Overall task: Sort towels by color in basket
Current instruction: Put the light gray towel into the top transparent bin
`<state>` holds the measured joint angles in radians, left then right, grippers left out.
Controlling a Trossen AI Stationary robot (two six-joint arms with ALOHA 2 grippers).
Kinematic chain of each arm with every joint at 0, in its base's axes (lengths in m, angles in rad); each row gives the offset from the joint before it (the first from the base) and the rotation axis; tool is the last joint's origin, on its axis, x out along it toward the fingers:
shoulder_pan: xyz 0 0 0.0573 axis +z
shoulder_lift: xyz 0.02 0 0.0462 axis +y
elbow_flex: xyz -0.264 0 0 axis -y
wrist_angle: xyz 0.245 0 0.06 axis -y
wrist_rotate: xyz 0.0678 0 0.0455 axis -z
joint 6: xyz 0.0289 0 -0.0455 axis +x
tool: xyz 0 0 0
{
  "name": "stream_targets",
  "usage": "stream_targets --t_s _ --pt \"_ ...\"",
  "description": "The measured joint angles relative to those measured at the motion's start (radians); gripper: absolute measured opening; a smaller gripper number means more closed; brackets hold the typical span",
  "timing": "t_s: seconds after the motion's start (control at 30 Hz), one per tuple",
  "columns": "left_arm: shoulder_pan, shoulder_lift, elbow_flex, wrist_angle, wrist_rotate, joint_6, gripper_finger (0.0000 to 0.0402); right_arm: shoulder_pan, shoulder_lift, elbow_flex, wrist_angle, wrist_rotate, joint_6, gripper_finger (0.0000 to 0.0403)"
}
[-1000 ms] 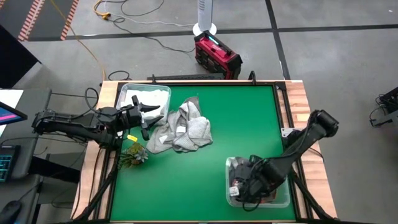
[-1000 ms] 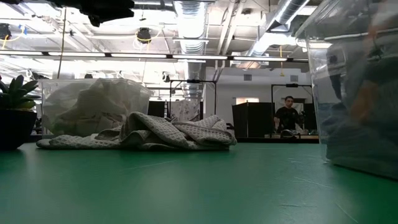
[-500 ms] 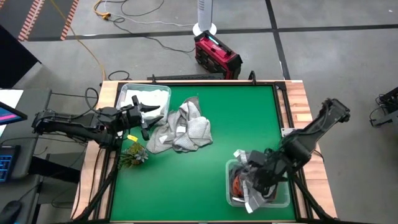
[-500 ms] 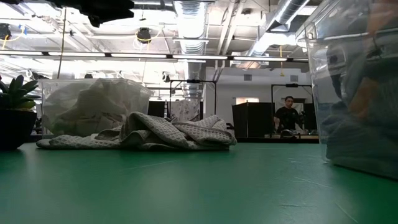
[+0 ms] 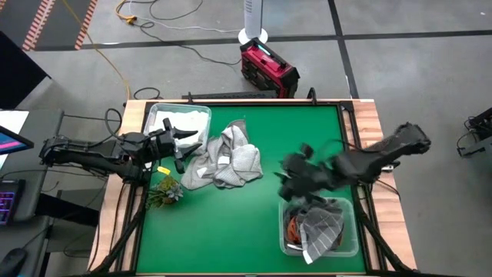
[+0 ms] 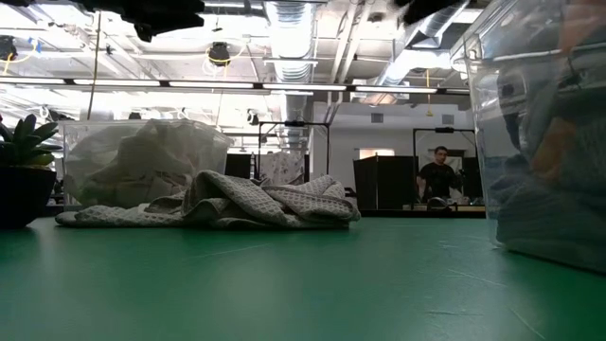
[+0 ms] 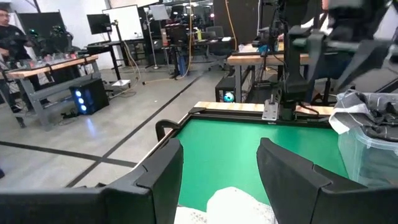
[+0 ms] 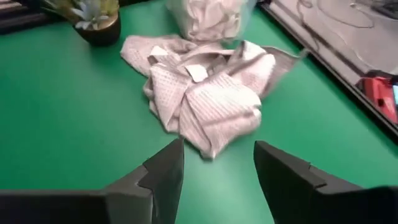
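A pile of light grey towels (image 5: 224,158) lies on the green table, left of centre; it also shows low and crumpled (image 6: 237,204) and ahead of my right fingers (image 8: 205,93). A clear basket (image 5: 178,119) at the far left holds white towels. Another clear basket (image 5: 347,245) at the near right holds rust orange and dark towels, and a grey checked towel (image 5: 319,227) drapes over its near rim. My left gripper (image 5: 186,148) hovers open between the white basket and the pile. My right gripper (image 5: 286,178) hangs open above the table, just beyond the right basket, pointing at the pile (image 8: 217,165).
A small potted plant sprig (image 5: 165,190) stands near the table's left edge, close to the pile. Bare green table (image 5: 223,231) lies between the pile and the right basket. A red device (image 5: 267,68) sits on the floor beyond the far edge. A person (image 6: 437,175) stands far back in the room.
My right gripper has opened and let go of the grey checked towel inside the right basket, then risen out and gone toward the table's far left, toward the pile. The checked towel now lies in the basket with one end hanging over the near rim.
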<state>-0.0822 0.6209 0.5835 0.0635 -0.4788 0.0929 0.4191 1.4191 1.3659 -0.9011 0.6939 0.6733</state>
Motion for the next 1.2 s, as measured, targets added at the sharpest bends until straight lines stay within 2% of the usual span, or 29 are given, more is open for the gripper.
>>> stream_targets --t_s 0.23,0.37,0.43,0.6,0.7,0.8,0.93,0.97,1.07,1.2 --pt "0.000 0.000 0.000 -0.009 0.000 -0.034 0.0196 -0.268 0.254 0.000 0.318 -0.322 -0.354 0.0223" --pt "0.000 -0.002 0.001 -0.057 0.001 -0.049 0.0196 -0.351 0.415 -0.001 0.415 -0.500 -0.467 0.0223" --pt "0.000 -0.008 0.012 -0.114 0.001 -0.055 0.0196 -0.371 0.476 -0.001 0.448 -0.549 -0.499 0.0223" --pt "0.000 -0.027 0.031 -0.160 0.002 -0.063 0.0196 -0.377 0.569 -0.001 0.498 -0.556 -0.602 0.0221" --pt "0.000 -0.026 0.031 -0.168 0.015 -0.055 0.0196 -0.376 0.585 -0.001 0.496 -0.531 -0.629 0.0201" --pt "0.000 -0.007 0.031 -0.175 0.026 -0.054 0.0196 -0.376 0.585 0.000 0.507 -0.525 -0.653 0.0147" --pt "0.000 0.035 0.031 -0.155 0.027 -0.050 0.0196 -0.379 0.577 -0.001 0.515 -0.530 -0.684 0.0034" --pt "0.000 0.049 0.031 -0.149 0.028 -0.044 0.0196 -0.383 0.569 -0.001 0.516 -0.534 -0.688 0.0021" --pt "0.000 0.095 0.031 -0.125 0.071 -0.013 0.0196 -0.382 0.528 -0.001 0.501 -0.535 -0.682 0.0025" --pt "0.000 0.170 0.023 -0.034 0.146 0.033 0.0196 -0.368 0.405 -0.001 0.477 -0.518 -0.677 0.0021"
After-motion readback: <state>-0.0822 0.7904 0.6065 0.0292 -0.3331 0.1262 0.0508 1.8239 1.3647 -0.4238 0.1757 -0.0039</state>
